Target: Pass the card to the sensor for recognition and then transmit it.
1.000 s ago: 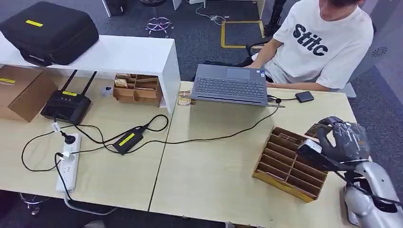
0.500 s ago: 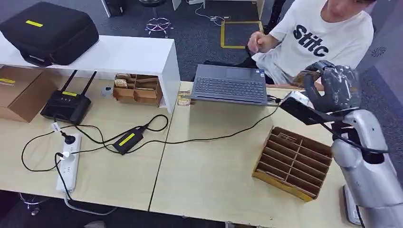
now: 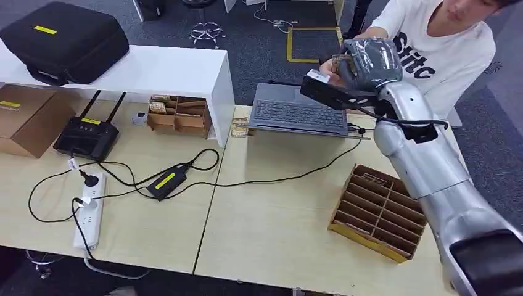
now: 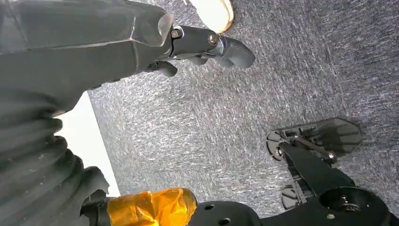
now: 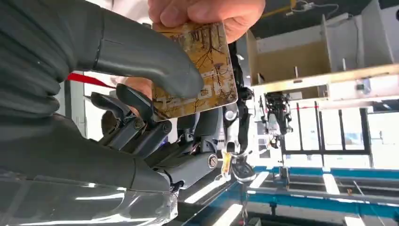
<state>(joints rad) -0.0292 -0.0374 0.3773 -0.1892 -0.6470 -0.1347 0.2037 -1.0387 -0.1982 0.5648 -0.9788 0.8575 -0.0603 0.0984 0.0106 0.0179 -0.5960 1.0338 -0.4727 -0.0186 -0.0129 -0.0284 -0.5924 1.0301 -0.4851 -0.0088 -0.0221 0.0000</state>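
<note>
Card [image 5: 197, 70], printed in brown and gold, sits pinched between the thumb and fingers of the right robot hand [image 3: 364, 61], raised above the laptop [image 3: 299, 111] toward the seated person [image 3: 444, 55]. That person's hand [image 5: 207, 14] grips the card's far edge at once. Below, the slotted wooden organizer [image 3: 379, 213] rests on the surface [image 3: 271, 222]. The left robot hand [image 4: 207, 47] hangs over grey carpet, fingers loosely apart, holding nothing.
</note>
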